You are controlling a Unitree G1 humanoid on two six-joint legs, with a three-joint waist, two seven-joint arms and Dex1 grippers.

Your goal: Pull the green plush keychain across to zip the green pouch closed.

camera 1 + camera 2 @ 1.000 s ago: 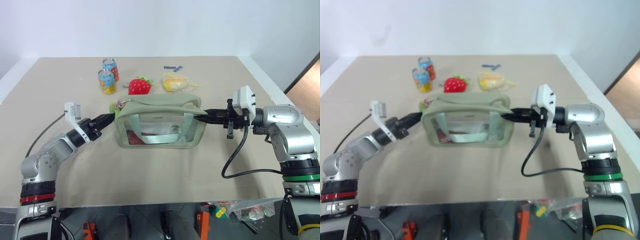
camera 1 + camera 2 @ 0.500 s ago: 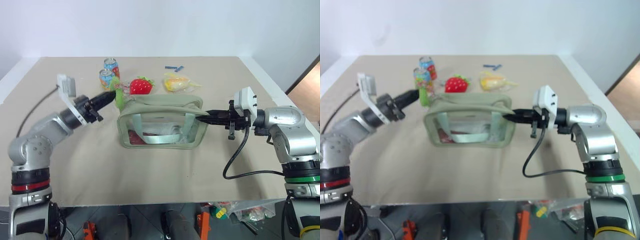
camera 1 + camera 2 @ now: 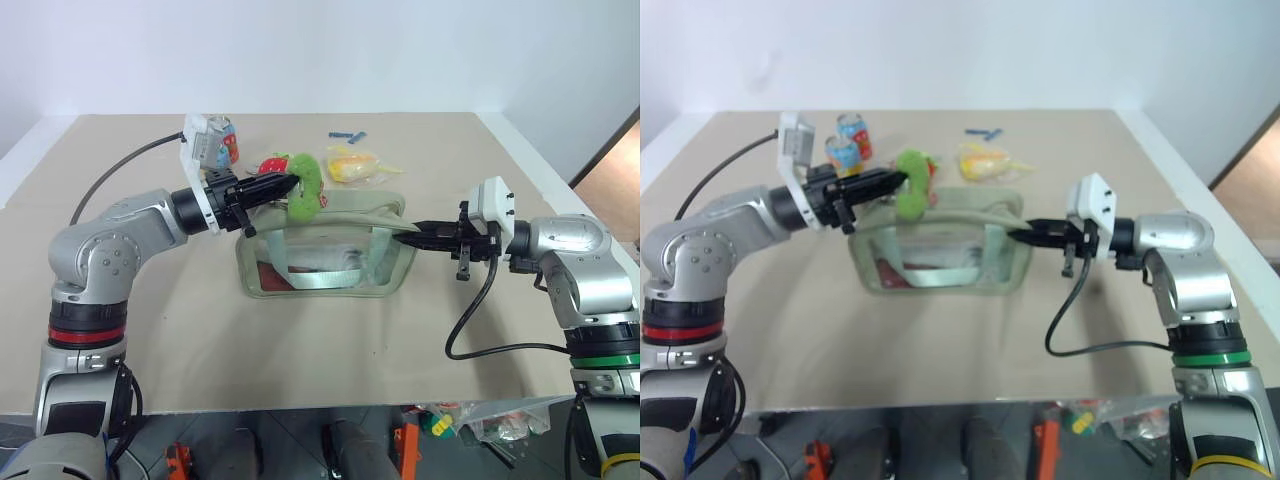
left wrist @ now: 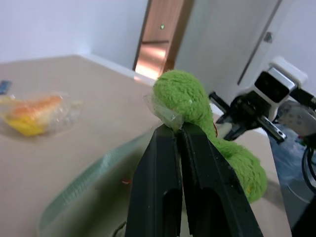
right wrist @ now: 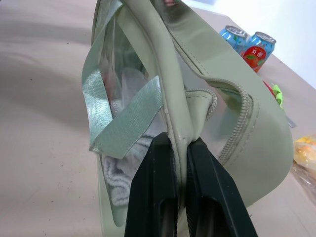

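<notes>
Beige table [image 3: 300, 340] against a white wall; the pouch [image 3: 325, 250] sits mid-table, its right end pinched in the right gripper [image 3: 418, 232]. The left gripper [image 3: 283, 184] is clamped on the keychain [image 3: 307, 190], over the pouch's left half. Draw it level toward the right gripper (both cans [image 3: 218, 145] stay clear).

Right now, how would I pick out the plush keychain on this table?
Find the big sage-green pouch in the middle of the table. Just above its top edge, the left tool is shut on the keychain, a fuzzy lime-green ring. The strawberry toy behind it is red.
</notes>
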